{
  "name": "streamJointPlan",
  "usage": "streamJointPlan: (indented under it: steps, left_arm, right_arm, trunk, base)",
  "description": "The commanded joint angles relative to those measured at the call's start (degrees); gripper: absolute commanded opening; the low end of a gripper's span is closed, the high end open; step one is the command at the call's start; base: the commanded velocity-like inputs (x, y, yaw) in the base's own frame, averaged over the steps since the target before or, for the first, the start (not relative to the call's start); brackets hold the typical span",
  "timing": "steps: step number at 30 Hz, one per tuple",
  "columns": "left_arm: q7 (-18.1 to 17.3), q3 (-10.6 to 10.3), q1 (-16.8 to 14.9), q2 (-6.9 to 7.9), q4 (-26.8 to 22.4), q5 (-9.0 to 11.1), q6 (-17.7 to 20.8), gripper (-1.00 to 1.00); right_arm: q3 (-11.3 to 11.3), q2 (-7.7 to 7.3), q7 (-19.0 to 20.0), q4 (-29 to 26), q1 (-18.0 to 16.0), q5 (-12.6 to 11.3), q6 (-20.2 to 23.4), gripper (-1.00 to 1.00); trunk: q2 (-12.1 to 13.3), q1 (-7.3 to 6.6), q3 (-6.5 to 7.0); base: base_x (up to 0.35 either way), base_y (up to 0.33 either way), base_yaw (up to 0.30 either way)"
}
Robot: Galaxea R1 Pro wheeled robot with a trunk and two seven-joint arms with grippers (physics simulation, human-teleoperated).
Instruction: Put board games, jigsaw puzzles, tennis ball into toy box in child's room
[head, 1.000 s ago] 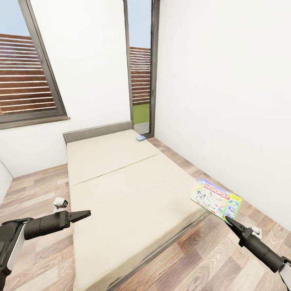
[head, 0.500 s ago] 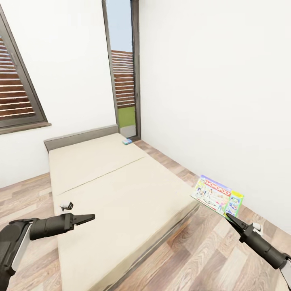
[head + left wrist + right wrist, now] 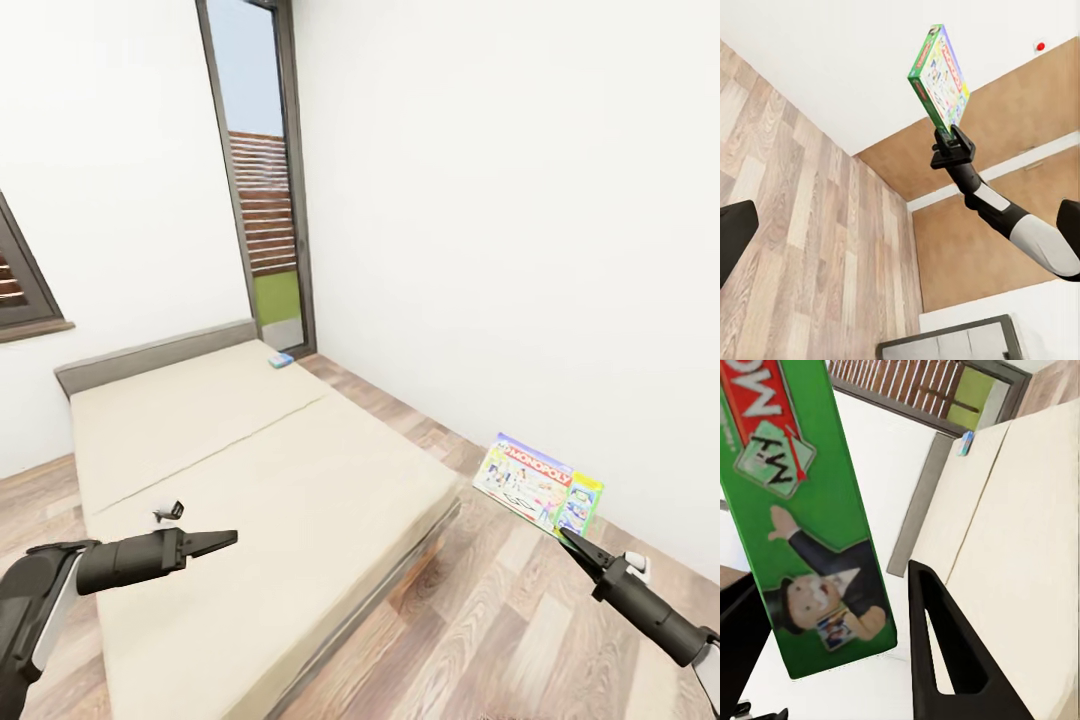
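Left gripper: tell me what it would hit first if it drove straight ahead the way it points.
Probably nothing nearby: the left gripper points across the bed, seemingly above the mattress, towards the right gripper and its Monopoly box. Depth is unclear.

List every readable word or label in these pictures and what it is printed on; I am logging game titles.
"MONOPOLY": red banner on the white and green flat game box held in the right gripper.
"MON": part of that title, right wrist view.
Small blue box on the beige bed: print too small to read.
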Motion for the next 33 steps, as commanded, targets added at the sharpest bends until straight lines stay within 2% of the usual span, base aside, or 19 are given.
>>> streamJointPlan:
  steps: [1,33]
  left_arm:
    - [-0.1,0.0,0.0,0.01,0.0,0.0,0.6,1.00]
    - [1.7,0.0,0.0,0.03,0.0,0.1,0.7,1.00]
  right_arm:
    - [-0.1,0.00,0.1,0.0,-0.1,-0.2,0.5,-1.00]
    - [-0.2,-0.30,0.1,0.6,-0.1,-0.3,0.2,-1.00]
  trunk:
    - [0.4,-0.22,0.18]
    - [13.2,-7.25,7.91]
  base:
    - [0.000,0.000,-0.241]
    - [0.000,0.000,-0.241]
